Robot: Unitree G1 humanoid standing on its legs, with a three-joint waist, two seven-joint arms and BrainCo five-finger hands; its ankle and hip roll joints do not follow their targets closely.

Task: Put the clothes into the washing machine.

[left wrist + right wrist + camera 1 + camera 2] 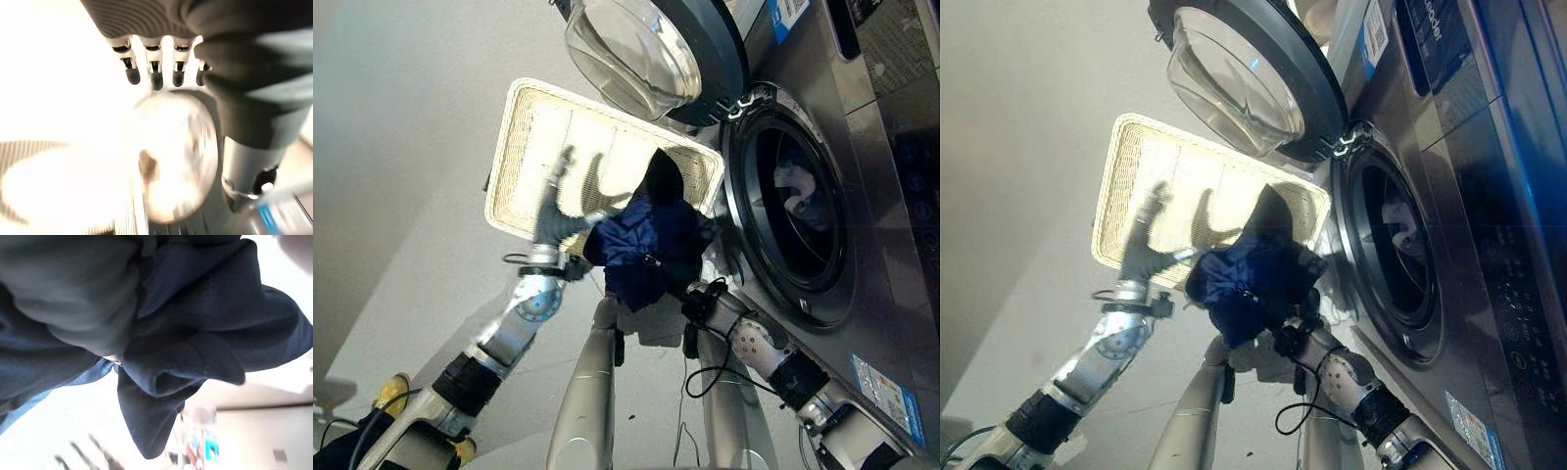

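One dark blue garment (646, 250) hangs bunched in the right hand (1295, 328), whose fingers are buried in the cloth, gripping it. The bundle sits just beside the washing machine (871, 196) opening, outside the drum (798, 201), where pale laundry (795, 181) already lies. The round glass door (636, 49) stands swung open above. The left hand (558, 211), fingers straight and spread, is over the cream laundry basket (524, 137). Blue-and-white labels (886, 392) are stuck to the machine front; their print is too small to read.
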